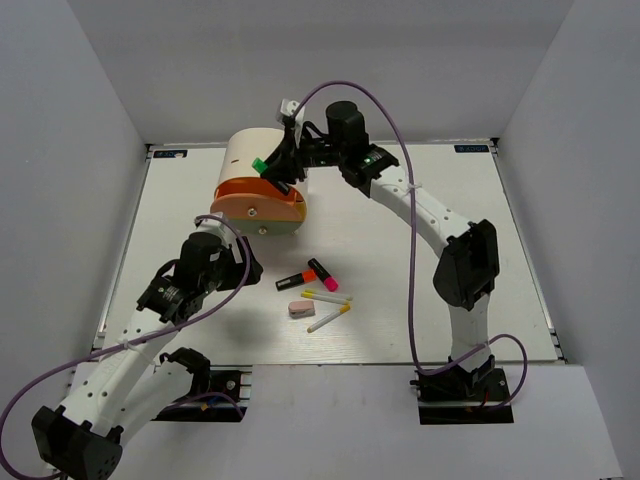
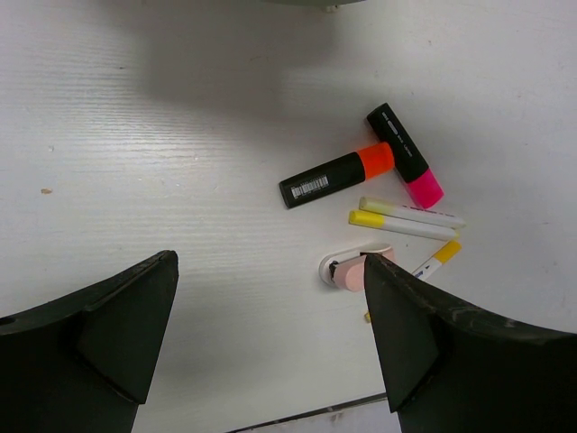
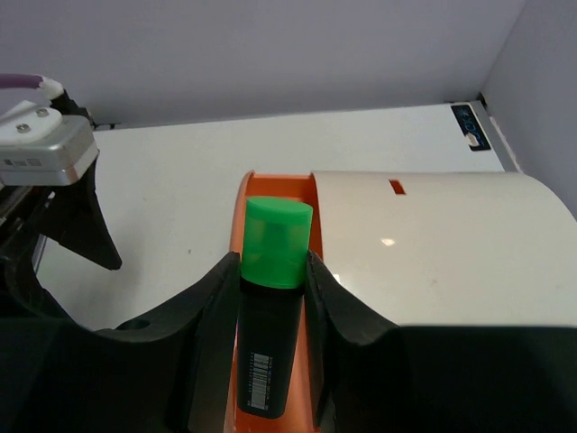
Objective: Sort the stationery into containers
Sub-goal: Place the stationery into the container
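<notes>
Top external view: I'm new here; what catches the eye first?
A green-capped black highlighter, clamped in the right arm's jaws, hangs over the orange drawer of the rounded cream chest. Nearby lie an orange-ended highlighter, a pink-ended highlighter, thin white pens and a pinkish mini stapler.

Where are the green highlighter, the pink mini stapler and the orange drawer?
Green-capped black highlighter (image 3: 277, 242), right wrist view, on its green cap.
Pinkish mini stapler (image 2: 350, 272), left wrist view, on its visible left end.
Orange drawer (image 1: 262, 203), top external view, on its orange front.
</notes>
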`<state>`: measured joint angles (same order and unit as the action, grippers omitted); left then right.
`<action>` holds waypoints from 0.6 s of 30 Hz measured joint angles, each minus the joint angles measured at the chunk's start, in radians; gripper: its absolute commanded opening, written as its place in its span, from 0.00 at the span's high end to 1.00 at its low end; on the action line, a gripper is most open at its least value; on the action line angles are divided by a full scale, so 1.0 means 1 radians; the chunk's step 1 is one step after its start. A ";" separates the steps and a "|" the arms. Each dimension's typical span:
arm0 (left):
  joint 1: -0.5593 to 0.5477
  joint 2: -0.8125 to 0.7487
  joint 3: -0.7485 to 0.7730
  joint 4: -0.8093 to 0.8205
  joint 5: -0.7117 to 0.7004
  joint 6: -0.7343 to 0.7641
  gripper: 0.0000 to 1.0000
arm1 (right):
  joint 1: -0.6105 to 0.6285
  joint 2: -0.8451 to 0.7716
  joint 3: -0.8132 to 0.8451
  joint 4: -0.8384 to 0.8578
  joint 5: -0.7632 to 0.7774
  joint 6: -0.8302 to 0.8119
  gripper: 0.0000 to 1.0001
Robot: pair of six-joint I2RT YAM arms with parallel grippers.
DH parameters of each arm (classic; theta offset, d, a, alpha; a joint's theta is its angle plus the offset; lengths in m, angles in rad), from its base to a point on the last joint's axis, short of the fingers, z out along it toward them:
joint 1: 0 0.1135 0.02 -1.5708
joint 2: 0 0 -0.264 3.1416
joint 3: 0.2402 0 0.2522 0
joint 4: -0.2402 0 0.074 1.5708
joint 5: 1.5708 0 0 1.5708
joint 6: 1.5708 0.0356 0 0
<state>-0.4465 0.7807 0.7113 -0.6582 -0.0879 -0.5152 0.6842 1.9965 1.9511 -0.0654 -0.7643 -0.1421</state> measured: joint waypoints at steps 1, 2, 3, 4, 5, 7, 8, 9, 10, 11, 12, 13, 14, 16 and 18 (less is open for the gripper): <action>0.000 -0.001 0.000 0.000 0.000 -0.001 0.06 | 0.003 0.003 0.000 0.016 -0.008 0.010 1.00; 0.000 -0.001 0.000 0.000 0.000 -0.002 0.06 | 0.006 0.006 0.000 0.032 -0.016 0.019 1.00; 0.000 -0.001 0.000 0.000 0.001 -0.002 0.06 | 0.010 0.007 0.000 0.047 -0.024 0.030 0.97; 0.000 -0.001 0.000 0.000 0.002 -0.002 0.06 | 0.013 0.008 0.000 0.060 -0.031 0.036 0.95; 0.000 -0.001 0.000 0.000 0.003 -0.002 0.06 | 0.014 0.009 0.000 0.074 -0.037 0.043 0.94; 0.000 -0.001 0.000 0.001 0.005 -0.003 0.06 | 0.021 0.013 0.004 0.095 -0.051 0.054 0.88; 0.000 -0.001 0.000 0.001 0.007 -0.003 0.06 | 0.024 0.016 0.008 0.103 -0.056 0.058 0.85; 0.000 -0.001 0.000 0.001 0.009 -0.003 0.06 | 0.026 0.021 0.010 0.109 -0.060 0.059 0.82; 0.000 -0.001 0.000 0.001 0.011 -0.004 0.05 | 0.030 0.025 0.010 0.117 -0.062 0.060 0.77; 0.000 0.000 0.000 0.002 0.013 -0.005 0.05 | 0.032 0.029 0.010 0.120 -0.063 0.060 0.75; 0.000 0.001 0.000 0.003 0.018 -0.005 0.05 | 0.035 0.035 0.010 0.122 -0.063 0.058 0.75; 0.000 0.002 0.000 0.005 0.020 -0.006 0.05 | 0.037 0.040 0.010 0.122 -0.062 0.057 0.73; 0.000 0.003 0.000 0.006 0.023 -0.005 0.05 | 0.037 0.048 0.011 0.122 -0.062 0.056 0.71; 0.000 0.004 0.000 0.008 0.029 -0.005 0.05 | 0.038 0.060 0.012 0.121 -0.061 0.054 0.59; 0.000 0.010 0.000 0.011 0.038 -0.003 0.05 | 0.038 0.071 0.016 0.121 -0.058 0.048 0.55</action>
<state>-0.4465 0.7902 0.7109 -0.6472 -0.0498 -0.5182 0.7223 2.0670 1.9667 0.0559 -0.8219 -0.0944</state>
